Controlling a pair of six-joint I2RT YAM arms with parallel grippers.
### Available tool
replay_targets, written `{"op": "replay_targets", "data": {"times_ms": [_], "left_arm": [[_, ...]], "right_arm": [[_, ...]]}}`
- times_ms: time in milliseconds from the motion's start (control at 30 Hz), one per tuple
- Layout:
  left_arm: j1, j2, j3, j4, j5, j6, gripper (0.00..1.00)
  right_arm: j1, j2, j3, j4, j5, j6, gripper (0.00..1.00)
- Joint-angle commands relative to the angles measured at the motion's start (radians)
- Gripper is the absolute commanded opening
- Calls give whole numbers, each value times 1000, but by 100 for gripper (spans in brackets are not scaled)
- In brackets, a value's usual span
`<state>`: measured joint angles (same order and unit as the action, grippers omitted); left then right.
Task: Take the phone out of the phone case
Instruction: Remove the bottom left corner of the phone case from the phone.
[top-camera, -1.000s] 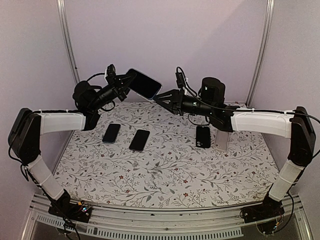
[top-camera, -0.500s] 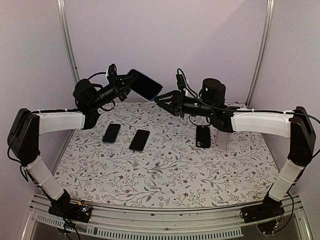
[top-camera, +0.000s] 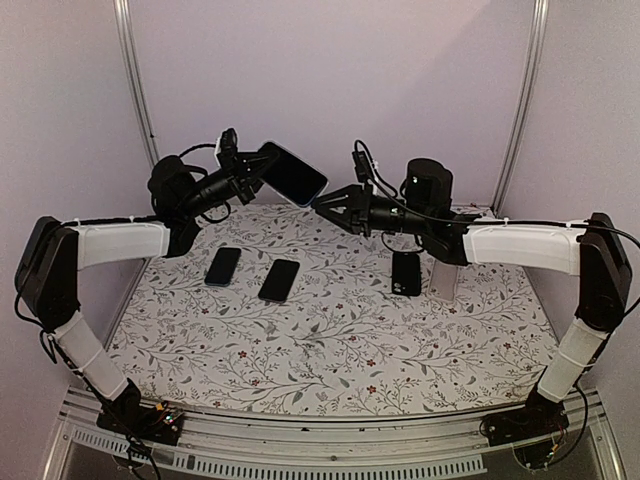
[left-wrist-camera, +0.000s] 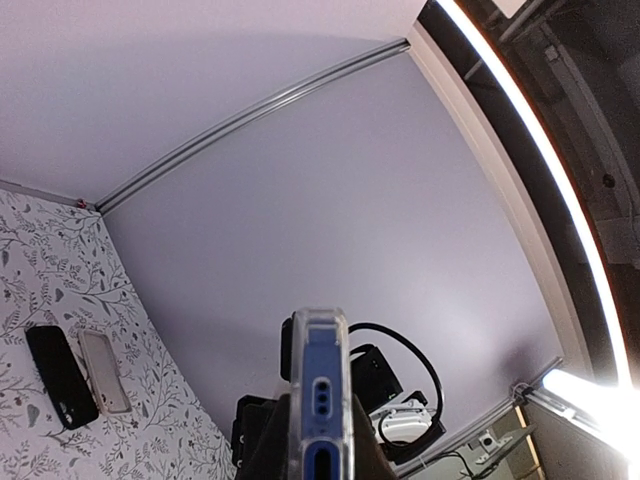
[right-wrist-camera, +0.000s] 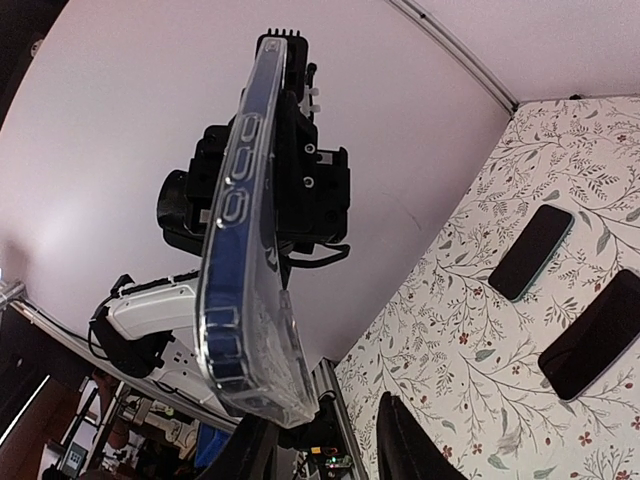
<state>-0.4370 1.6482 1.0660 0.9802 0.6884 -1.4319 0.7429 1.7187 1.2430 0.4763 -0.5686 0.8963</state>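
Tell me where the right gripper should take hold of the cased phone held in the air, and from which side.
Probably the case rim at the free lower corner of the cased phone, coming from the robot's right. The left gripper clamps the opposite end, and that thin corner tilts toward the open right gripper.

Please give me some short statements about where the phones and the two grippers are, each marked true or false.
1. The left gripper holds the cased phone in the air. True.
2. The right gripper grips a phone on the table. False: its jaws stand open in the air, near the cased phone's lower corner.
3. Two dark phones lie side by side on the table. True.
4. The pale case lies left of the black phone. False: in the top view the pale case lies right of the black phone.
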Motion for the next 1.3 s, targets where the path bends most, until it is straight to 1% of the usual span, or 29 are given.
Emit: {"op": "replay_targets", "data": {"times_ms": [0,500,600,700,767,933,1133,1233,1267], "left_arm": [[-69,-4,13,-18,306,-4,0],[-85,25,35,-18,374,-2,0],[-90,31,38,-12,388,-1,0],[-95,37,39,-4,399,1,0],[-97,41,40,11,402,-7,0],[-100,56,44,72,414,-51,0],[-107,59,41,85,418,-61,0],[-106,52,37,57,411,-40,0],[-106,47,37,38,406,-24,0]], "right_arm": [[-104,-29,18,142,145,-6,32],[-127,-41,19,163,59,-46,30],[-132,-36,21,168,29,-48,26],[-132,-31,26,181,-4,-39,20],[-132,-21,28,206,-34,-22,15],[-134,4,24,302,-111,34,9],[-134,43,23,388,-155,114,8],[-134,46,14,386,-135,135,17],[-135,42,6,377,-113,140,18]]}}
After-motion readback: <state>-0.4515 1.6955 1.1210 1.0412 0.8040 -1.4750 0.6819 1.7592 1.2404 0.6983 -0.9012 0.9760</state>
